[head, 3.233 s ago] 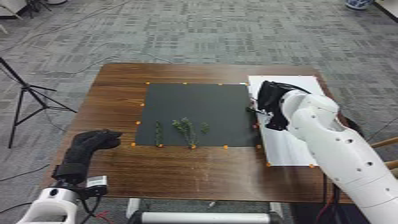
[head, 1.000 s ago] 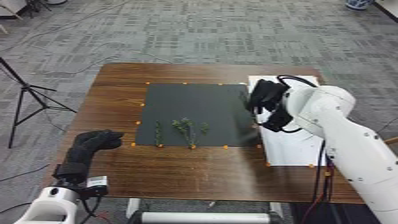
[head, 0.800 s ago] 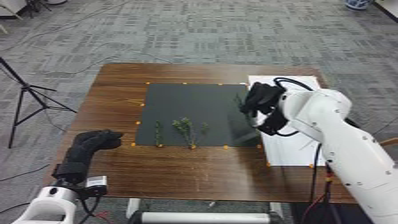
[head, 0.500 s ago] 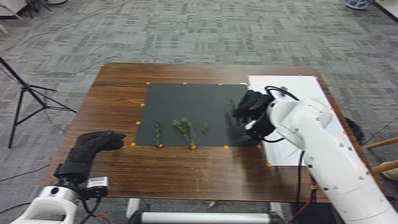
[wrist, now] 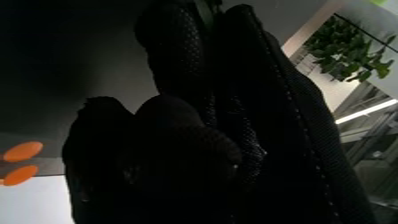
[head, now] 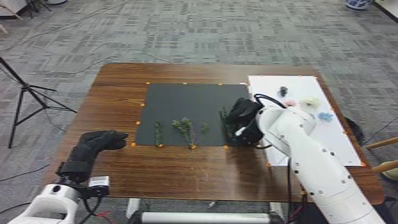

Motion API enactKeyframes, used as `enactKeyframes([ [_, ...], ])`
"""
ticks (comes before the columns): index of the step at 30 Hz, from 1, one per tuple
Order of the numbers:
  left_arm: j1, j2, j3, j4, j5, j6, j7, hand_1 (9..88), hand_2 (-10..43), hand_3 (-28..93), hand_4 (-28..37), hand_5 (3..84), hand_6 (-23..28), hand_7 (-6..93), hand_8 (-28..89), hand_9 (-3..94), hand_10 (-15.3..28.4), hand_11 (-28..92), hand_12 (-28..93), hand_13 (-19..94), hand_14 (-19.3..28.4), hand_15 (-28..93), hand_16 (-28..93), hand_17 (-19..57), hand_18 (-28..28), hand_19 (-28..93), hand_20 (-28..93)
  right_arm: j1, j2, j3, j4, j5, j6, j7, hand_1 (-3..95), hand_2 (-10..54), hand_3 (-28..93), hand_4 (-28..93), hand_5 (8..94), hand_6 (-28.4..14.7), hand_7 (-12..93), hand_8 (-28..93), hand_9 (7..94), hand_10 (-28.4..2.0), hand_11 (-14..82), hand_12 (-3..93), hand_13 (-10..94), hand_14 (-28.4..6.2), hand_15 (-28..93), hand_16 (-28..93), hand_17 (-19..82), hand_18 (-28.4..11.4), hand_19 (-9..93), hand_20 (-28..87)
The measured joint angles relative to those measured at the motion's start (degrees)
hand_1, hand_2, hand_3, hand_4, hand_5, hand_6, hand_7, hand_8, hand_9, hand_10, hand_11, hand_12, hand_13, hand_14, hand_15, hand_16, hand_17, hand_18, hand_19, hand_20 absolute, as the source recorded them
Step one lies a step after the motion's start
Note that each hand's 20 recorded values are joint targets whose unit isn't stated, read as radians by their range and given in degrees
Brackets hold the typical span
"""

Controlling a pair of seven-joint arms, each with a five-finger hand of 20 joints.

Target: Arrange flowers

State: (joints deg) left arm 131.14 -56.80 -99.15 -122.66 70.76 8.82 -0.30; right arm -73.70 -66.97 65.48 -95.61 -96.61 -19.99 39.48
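Over the right edge of the dark sheet [head: 191,95] is my right hand [head: 242,116], shut on a thin green stem [head: 224,119] that stands out along its left side. In the right wrist view, a bit of the green stem [wrist: 207,14] is pinched between the gloved fingers of the hand [wrist: 284,135]. Three sprigs lie near the dark sheet's front edge: a slim one [head: 159,133], a bushier one [head: 185,128] and a short one [head: 204,128]. My left hand [head: 89,147] is nearly closed over the table's left side.
On the white sheet [head: 306,135] lie a dark item [head: 282,91] and pink [head: 290,103], pale yellow [head: 311,102] and blue flowers [head: 326,117]. Orange markers edge both sheets. A black tripod [head: 34,90] stands left of the table [head: 178,175].
My right hand has moved left and toward the front, from over the white sheet to the dark sheet's right edge, carrying the stem. The flowers on the white sheet have come into view.
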Motion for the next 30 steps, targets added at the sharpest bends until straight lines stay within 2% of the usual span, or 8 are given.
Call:
enactKeyframes([
  [11, 0.0, -0.08, 0.07, -0.01, 0.21, -0.67, -0.50, 29.0, 10.0, 64, -25.9, 58.1, 2.1, 21.6, -8, 55.9, 15.1, 28, 19, 41, 19.6, 38, 2, 1.9, 16.1, 26, 26, -1.0, -1.2, 0.2, 0.0, -1.1, 1.3, -0.4, 63.2, -2.7, 45, -4, 83.3, -6.4, 18, 29, 93.7, -13.2, 32.8, 19.3, 94, -2.6, 63, 21, 76, -6.0, 93, 40],
  [15, -0.1, -0.14, 0.07, 0.00, 0.29, -1.03, -0.77, 28.8, 9.9, 64, -26.0, 57.9, 2.1, 21.7, -8, 55.6, 15.1, 29, 19, 41, 19.6, 37, 2, 1.8, 16.1, 26, 26, -0.9, -1.4, 0.3, 0.2, -1.3, 1.3, -0.5, 55.9, -6.7, 49, -3, 82.1, -6.2, 17, 28, 93.7, -12.6, 32.1, 19.8, 94, -2.6, 63, 21, 76, -6.0, 93, 40],
  [16, -0.1, -0.17, 0.07, 0.00, 0.29, -1.08, -0.85, 28.8, 9.9, 64, -26.0, 57.9, 2.1, 21.7, -8, 55.6, 15.1, 29, 19, 41, 19.6, 37, 2, 1.8, 16.1, 26, 26, -0.9, -1.5, 0.4, 0.2, -1.3, 1.2, -0.5, 50.7, -8.1, 53, -4, 81.3, -6.4, 18, 25, 93.7, -12.8, 31.5, 20.2, 94, -2.6, 63, 21, 76, -5.9, 93, 40],
  [18, -0.1, -0.22, 0.05, 0.00, 0.31, -1.15, -0.96, 28.7, 9.8, 64, -26.0, 57.9, 2.1, 21.7, -8, 55.5, 15.1, 29, 19, 41, 19.5, 37, 2, 1.8, 16.1, 26, 26, -0.9, -1.6, 0.7, 0.3, -1.2, 0.7, -0.5, 47.2, -8.7, 55, -5, 80.8, -6.7, 18, 21, 93.7, -13.0, 31.0, 20.2, 94, -2.6, 63, 21, 76, -5.9, 93, 40],
  [26, -0.1, -0.33, -0.05, 0.00, 0.39, -1.58, -1.33, 28.9, 9.7, 64, -25.7, 57.9, 2.1, 22.0, -8, 55.4, 15.1, 28, 18, 41, 19.5, 37, 2, 1.7, 16.0, 26, 26, -0.9, -1.6, 0.9, 0.4, -1.0, -0.1, -0.6, 45.0, -9.0, 57, -5, 80.7, -6.8, 19, 18, 93.7, -13.2, 30.5, 20.2, 94, -2.7, 63, 21, 76, -6.0, 93, 41],
  [29, -0.1, -0.34, -0.11, 0.00, 0.42, -1.90, -1.44, 29.0, 9.6, 64, -25.6, 58.0, 2.2, 21.9, -8, 55.4, 15.2, 28, 19, 41, 19.5, 37, 2, 1.6, 16.0, 26, 26, -0.8, -1.6, 1.0, 0.5, -0.8, -0.6, -0.6, 43.0, -9.4, 58, -5, 80.7, -6.8, 20, 11, 93.7, -13.2, 30.3, 20.6, 94, -2.8, 63, 21, 76, -6.0, 93, 42],
  [30, -0.1, -0.36, -0.15, 0.00, 0.43, -1.97, -1.46, 28.9, 9.6, 64, -25.5, 58.0, 2.2, 21.9, -8, 55.4, 15.1, 28, 18, 41, 19.5, 37, 2, 1.6, 16.0, 26, 26, -0.8, -1.6, 1.1, 0.5, -0.7, -0.7, -0.6, 40.7, -9.5, 59, -5, 80.8, -7.0, 22, 1, 93.7, -13.2, 30.1, 20.6, 94, -2.8, 63, 22, 76, -6.0, 93, 42],
])
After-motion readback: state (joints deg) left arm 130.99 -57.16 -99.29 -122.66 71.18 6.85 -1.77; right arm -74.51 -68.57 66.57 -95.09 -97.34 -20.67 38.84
